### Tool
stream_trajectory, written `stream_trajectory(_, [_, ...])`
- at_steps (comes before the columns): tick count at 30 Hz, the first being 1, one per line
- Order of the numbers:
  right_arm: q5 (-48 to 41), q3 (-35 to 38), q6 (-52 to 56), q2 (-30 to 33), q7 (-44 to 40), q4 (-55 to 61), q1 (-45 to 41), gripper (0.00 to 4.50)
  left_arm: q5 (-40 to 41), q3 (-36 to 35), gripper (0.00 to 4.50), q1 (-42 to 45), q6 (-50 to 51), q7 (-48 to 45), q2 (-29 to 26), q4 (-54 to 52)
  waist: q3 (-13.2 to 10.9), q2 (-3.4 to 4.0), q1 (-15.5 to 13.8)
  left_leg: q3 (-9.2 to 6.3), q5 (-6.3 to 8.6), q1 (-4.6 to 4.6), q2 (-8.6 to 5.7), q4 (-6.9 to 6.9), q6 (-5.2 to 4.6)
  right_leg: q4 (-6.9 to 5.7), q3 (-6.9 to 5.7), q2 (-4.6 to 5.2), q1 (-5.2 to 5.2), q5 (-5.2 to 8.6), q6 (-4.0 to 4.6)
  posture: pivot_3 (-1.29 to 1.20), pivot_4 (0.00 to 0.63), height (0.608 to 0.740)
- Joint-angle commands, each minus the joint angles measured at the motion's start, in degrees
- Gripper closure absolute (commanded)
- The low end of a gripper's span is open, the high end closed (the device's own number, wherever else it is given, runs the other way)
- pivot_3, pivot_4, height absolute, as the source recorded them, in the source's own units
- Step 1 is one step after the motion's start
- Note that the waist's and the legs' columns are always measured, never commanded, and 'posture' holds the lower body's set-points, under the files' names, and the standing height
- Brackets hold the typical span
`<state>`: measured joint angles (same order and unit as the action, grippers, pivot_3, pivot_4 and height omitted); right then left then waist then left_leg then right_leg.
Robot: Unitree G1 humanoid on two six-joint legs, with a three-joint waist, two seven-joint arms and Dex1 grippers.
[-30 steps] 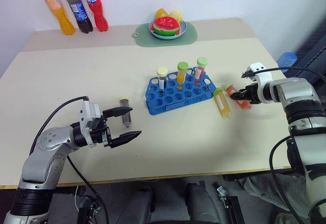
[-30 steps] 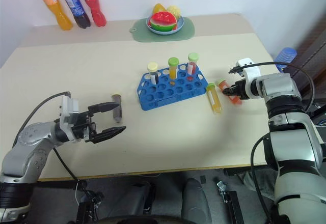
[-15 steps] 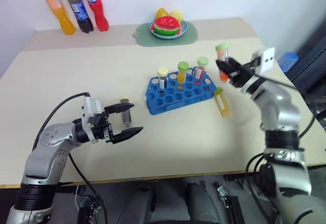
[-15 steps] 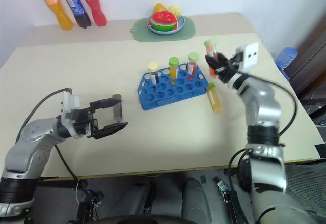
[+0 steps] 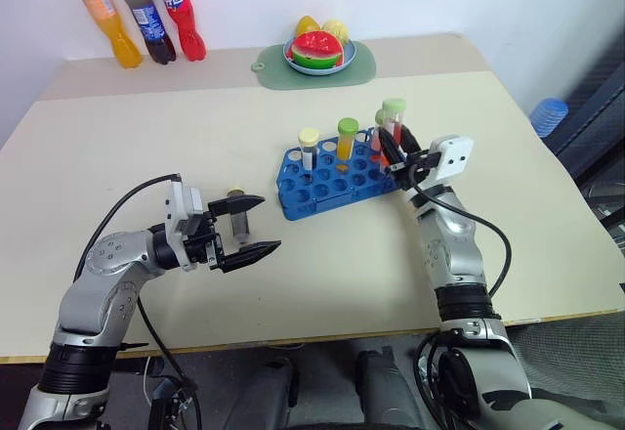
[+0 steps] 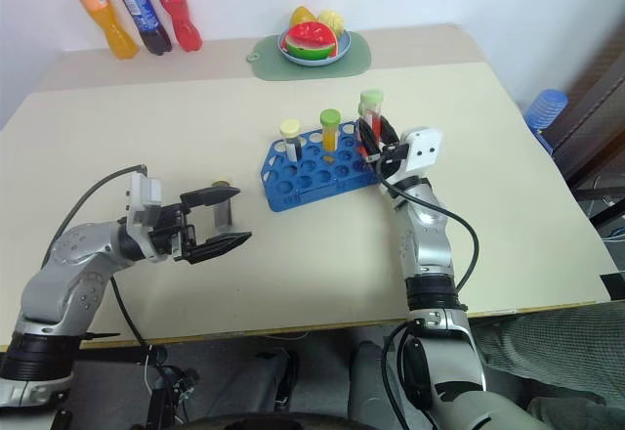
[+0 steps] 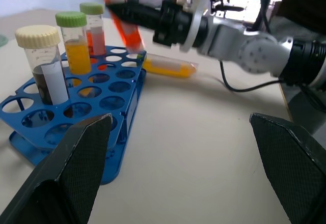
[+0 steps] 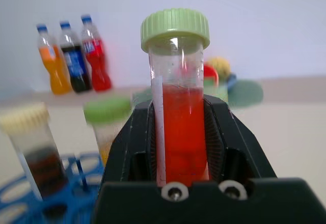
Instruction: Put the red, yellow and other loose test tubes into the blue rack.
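Very little can be read. The red soda bottle [image 5: 182,21] at the far edge of the worktop [image 5: 117,156] carries a label with blue and white characters, too small to make out. The dark soda bottle [image 5: 146,21] beside it has a blue label with a red and white mark, also unreadable. The orange soda bottle [image 5: 112,24] shows a label with no legible words. The test tubes in the blue rack [image 5: 337,181] bear plain white label strips, with no writing that can be made out.
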<state>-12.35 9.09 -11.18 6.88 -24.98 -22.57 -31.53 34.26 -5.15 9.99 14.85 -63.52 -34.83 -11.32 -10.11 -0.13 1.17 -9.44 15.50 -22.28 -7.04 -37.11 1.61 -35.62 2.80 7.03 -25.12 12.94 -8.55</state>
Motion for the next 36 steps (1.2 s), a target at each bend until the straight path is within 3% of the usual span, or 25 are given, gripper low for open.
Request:
stream_trajectory(1, [1.33, 0.44, -3.66, 1.12, 1.51, -5.38, -2.0, 3.71, 0.2, 0.06, 0.0, 1.14, 0.15, 0.2, 0.04, -0.88, 0.02, -0.02, 0.06, 0.0, -0.01, 0.01, 0.0, 0.0, 0.01, -0.01, 0.0, -0.01, 0.0, 0.0, 0.0, 0.0, 0.15, 0.74])
stream_trajectory(22, [5.58, -2.09, -16.35, 1.29, 4.28, -21.79, -6.06, 3.71, 0.06, 0.49, 0.0, 0.34, -0.23, 0.9, 0.57, -1.82, 0.11, -0.09, 0.14, -0.01, -0.05, 0.36, 0.01, 0.01, 0.08, -0.24, 0.01, -0.04, 0.24, 0.01, 0.04, 0.0, 0.15, 0.74])
stream_trajectory(25, [4.97, -2.4, -16.91, 1.14, 3.23, -21.38, -5.51, 3.71, 0.14, 0.4, 0.0, 0.3, -0.18, 1.01, 0.52, -1.91, 0.11, -0.09, 0.16, -0.01, 0.07, 0.87, 0.02, 0.15, -0.11, -0.14, 0.01, -0.06, 0.71, 0.03, 0.07, 0.0, 0.15, 0.74])
stream_trajectory(36, [3.36, -2.95, -12.02, 3.19, 0.64, -11.24, 0.37, 3.71, 0.36, 0.69, 0.0, -0.47, -0.21, 1.87, 0.91, -2.57, 0.11, -0.09, -0.09, -0.02, 0.19, 0.87, 0.07, 0.14, -0.24, -0.14, 0.02, -0.12, 0.69, 0.04, 0.09, 0.0, 0.15, 0.74])
